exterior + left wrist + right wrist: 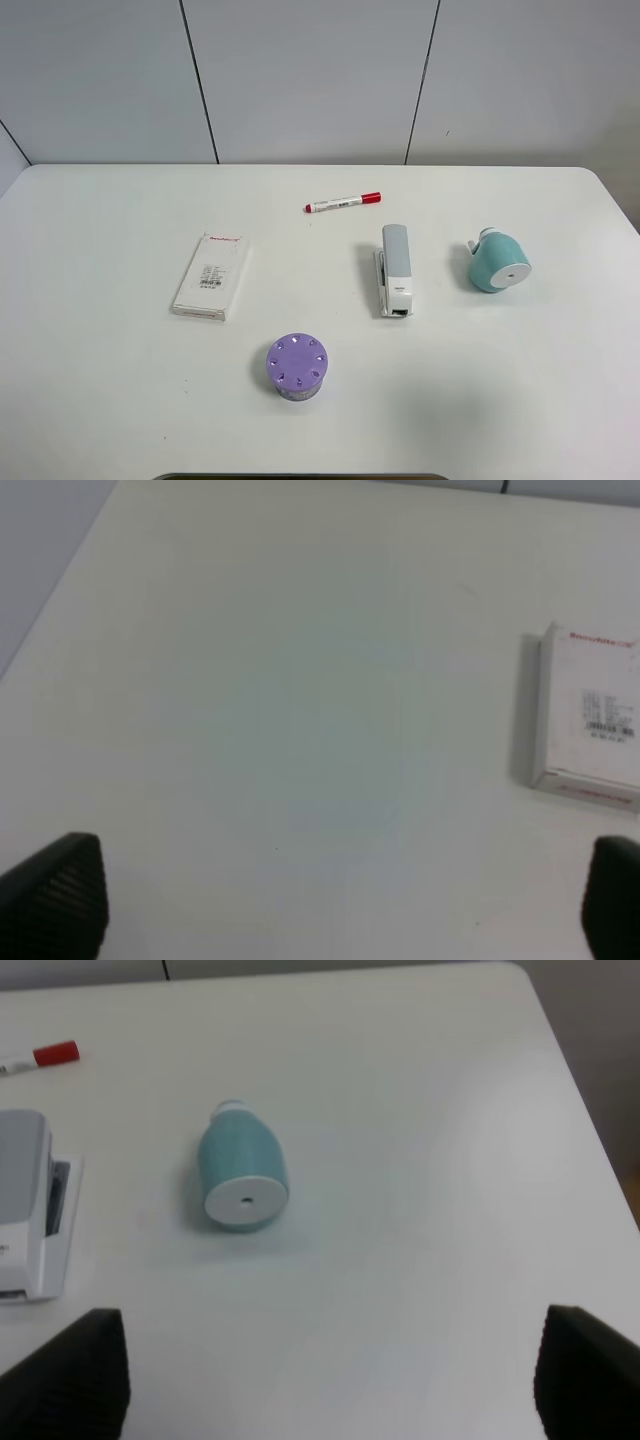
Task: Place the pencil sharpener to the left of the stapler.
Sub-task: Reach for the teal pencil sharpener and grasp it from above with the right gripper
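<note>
Tabletop (100, 400), white and broad, is carrying every object in the exterior high view, and no arm is showing in that view.

The left gripper (330, 900) is hanging released over bare table, its two dark ribbed fingers (55, 895) standing wide apart with nothing between them. The right gripper (328, 1375) is likewise hanging released, its fingers (70, 1370) spread wide and grasping nothing.

A flat white box (211, 276) is lying on the left half of the table; its end is also showing in the left wrist view, ahead of the gripper and untouched.

The stapler (395, 270) is lying right of the middle, its long axis running roughly front to back. A purple cylinder (297, 367) with holes in its top is standing upright nearer the front edge, between the box and the stapler but forward of both.

The pencil sharpener (498, 262) is resting on its side to the right of the stapler, apart from it, its flat white face turning toward the front and its small knob pointing toward the back. In the right wrist view it is lying ahead of the open fingers, touched by neither.

A red-capped marker (343, 202) is lying behind the stapler, near the far side.
</note>
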